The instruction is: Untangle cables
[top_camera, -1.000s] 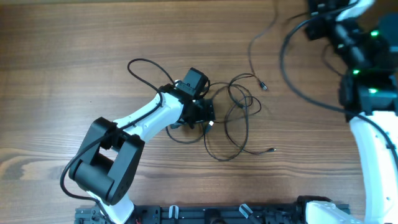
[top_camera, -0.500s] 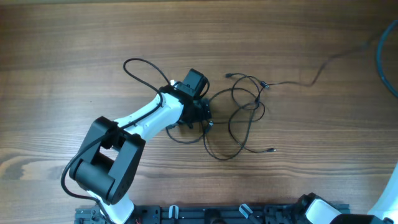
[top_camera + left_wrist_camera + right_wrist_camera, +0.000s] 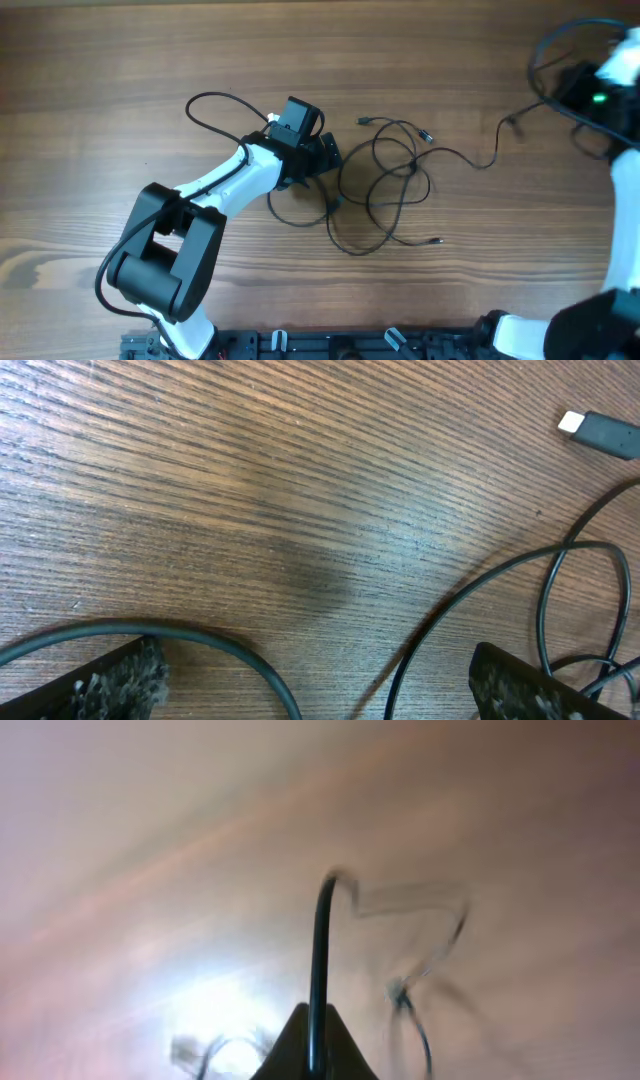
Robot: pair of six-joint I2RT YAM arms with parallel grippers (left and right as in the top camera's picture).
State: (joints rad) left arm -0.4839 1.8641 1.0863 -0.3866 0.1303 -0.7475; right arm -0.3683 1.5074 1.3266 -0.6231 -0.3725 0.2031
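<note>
The cables (image 3: pixel 385 190) lie as thin black loops in a loose tangle at the table's middle, with small plug ends (image 3: pixel 425 135) sticking out. My left gripper (image 3: pixel 332 166) sits at the tangle's left edge, open. In the left wrist view its fingers (image 3: pixel 110 685) stand far apart, low over the wood, with two cord strands (image 3: pixel 440 630) crossing the gap and a plug (image 3: pixel 600 432) at top right. My right gripper (image 3: pixel 565 92) is at the far right, shut on one cable (image 3: pixel 318 950); that cord (image 3: pixel 470 160) trails slack back toward the tangle. The right wrist view is blurred.
A thicker black arm cable (image 3: pixel 215 105) loops above the table left of my left gripper. Another arm cable (image 3: pixel 545 50) arcs at the top right. The wooden table (image 3: pixel 120 60) spreads around the tangle, and a black rail (image 3: pixel 340 345) runs along the front edge.
The right arm has swung out and come back at the far right, drawing one cord rightward out of the tangle. My left gripper has shifted slightly up and left, still open.
</note>
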